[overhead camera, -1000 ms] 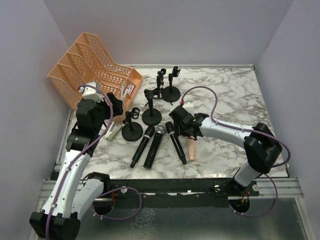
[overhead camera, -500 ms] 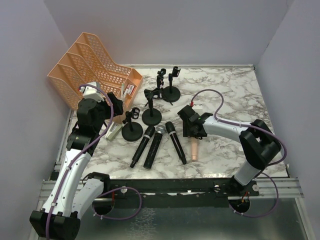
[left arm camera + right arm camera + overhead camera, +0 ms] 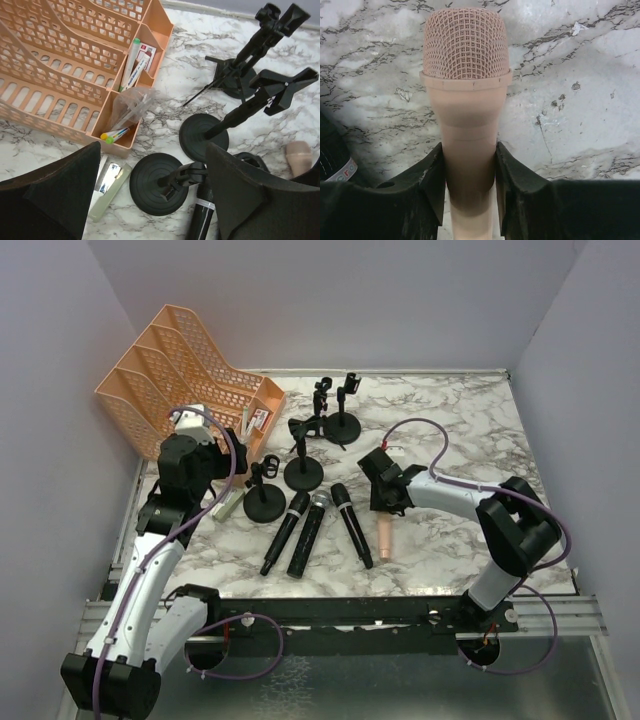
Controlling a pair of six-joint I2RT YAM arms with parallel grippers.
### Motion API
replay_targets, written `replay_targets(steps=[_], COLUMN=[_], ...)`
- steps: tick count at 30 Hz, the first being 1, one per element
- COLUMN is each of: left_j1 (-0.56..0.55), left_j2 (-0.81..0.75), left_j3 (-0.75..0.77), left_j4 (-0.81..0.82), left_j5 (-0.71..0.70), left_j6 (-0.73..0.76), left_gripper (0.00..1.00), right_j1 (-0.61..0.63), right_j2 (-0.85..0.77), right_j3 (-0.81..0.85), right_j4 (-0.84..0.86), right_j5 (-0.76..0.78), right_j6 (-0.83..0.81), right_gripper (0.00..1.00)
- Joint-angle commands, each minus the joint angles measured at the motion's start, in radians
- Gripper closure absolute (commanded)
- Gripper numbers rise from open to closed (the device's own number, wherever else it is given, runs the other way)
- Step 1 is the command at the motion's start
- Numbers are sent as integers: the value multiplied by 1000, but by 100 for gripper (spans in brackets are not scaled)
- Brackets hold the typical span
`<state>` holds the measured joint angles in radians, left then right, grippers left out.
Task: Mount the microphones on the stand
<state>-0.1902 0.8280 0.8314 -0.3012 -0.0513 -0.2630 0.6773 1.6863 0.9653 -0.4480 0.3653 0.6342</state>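
Observation:
The pale pink microphone (image 3: 466, 75) lies on the marble table with my right gripper (image 3: 469, 170) shut on its body just behind the mesh head. In the top view the right gripper (image 3: 385, 502) covers the pink microphone's (image 3: 385, 538) upper end. To its left lie two black microphones (image 3: 352, 524) (image 3: 281, 531) with a silver-headed one (image 3: 309, 530) between them. Several black stands (image 3: 264, 502) (image 3: 303, 472) (image 3: 343, 425) are upright behind them. My left gripper (image 3: 152, 155) hangs open above the nearest stand's base (image 3: 150, 192), holding nothing.
An orange mesh file organiser (image 3: 190, 370) with pens in its front tray fills the back left corner. A flat pale packet (image 3: 107, 187) lies beside it. Walls enclose the table (image 3: 470, 440).
My right gripper has come down over the pink microphone and closed on its body. The left arm has shifted slightly, its gripper still open.

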Motion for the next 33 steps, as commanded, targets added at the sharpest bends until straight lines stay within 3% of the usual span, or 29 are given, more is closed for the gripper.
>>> replay_targets(steps=[1,3,6,14,24,28,33], left_j1=[-2,-5,-6,-19,-25,-21,-7], left_j2=[31,64,98,36,156,205,254], left_j3=[34,58,85,23,31,49,57], left_j4=[-35,-92,-143,-174,-221,-216,-223], left_j5=[105,129,134,343,652,679,684], left_j6=[162,251,320,613,903,959,981], left_gripper=[16,21,21,14,19,28,47], right_j1=[-12,-12,-13,-19,-19,-19,-19], right_j2=[-12,-44,-81,-141,-172,-180,-200], right_j3=[-38,-43,-41,-70,-102,-105,-121], right_j4=[42,58,66,103,145,147,163], right_j5=[3,6,6,-42,-109,-122,-134], right_j6=[-26,-40,-59,-99,-94,-89,-80], right_gripper=[68,70,69,69,68,68,67])
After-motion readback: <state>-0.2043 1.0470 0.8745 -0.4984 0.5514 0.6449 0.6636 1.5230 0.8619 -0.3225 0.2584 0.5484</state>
